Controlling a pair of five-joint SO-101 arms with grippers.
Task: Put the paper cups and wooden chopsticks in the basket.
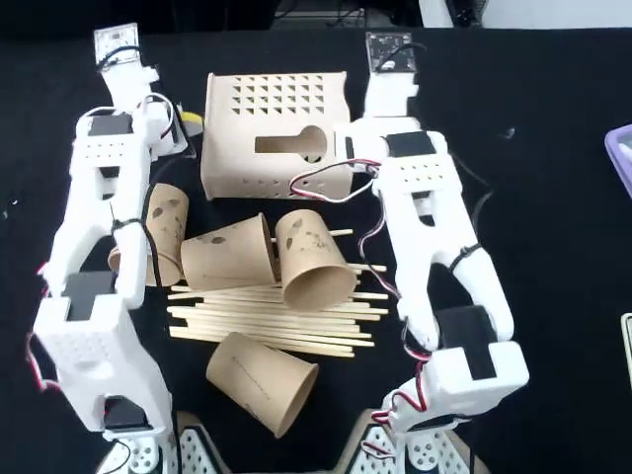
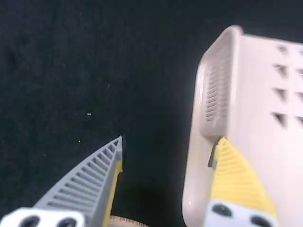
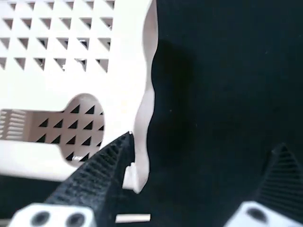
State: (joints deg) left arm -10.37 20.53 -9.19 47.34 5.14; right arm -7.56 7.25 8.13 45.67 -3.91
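The basket (image 1: 276, 133) sits at the far side of the black bench (image 1: 553, 247), apparently tipped so that a perforated wall with a handle cut-out faces up; the two arms flank it, one at each end. The left fingers (image 2: 94, 175) are spread apart and hold nothing; the yellow one lies against the basket's (image 2: 251, 94) end wall, just at its rounded corner, and the grey one is out over bare bench (image 2: 71, 71). The right fingers (image 3: 102, 165) are likewise parted and empty; one black tip overlaps the basket's (image 3: 57, 47) rim near the handle opening, and the other stands well clear over the bench. Four paper cups (image 1: 229, 255) lie on their sides on the near half of the bench, behind both pairs of fingers and apart from them; one is partly under the left arm, two are side by side in the middle, one is nearest the arm bases. The chopsticks (image 1: 276, 318) lie in a loose heap among the cups, outside the basket.
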